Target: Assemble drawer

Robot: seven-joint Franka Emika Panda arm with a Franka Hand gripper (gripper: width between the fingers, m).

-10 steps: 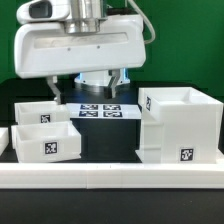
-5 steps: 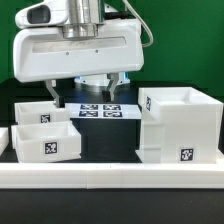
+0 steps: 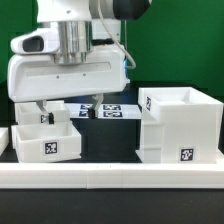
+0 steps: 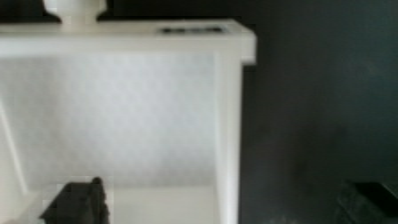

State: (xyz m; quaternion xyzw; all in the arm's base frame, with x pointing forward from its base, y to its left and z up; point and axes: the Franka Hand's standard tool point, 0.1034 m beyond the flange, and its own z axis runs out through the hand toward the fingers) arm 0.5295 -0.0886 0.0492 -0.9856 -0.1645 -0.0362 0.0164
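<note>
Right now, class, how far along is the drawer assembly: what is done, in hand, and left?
Done: nothing joined; the box shell stands apart from both trays. In hand: the open fingers hang over what looks like the front tray, straddling one wall, gripping nothing. Left: grasp that tray and the rear tray, then slide both into the shell.
</note>
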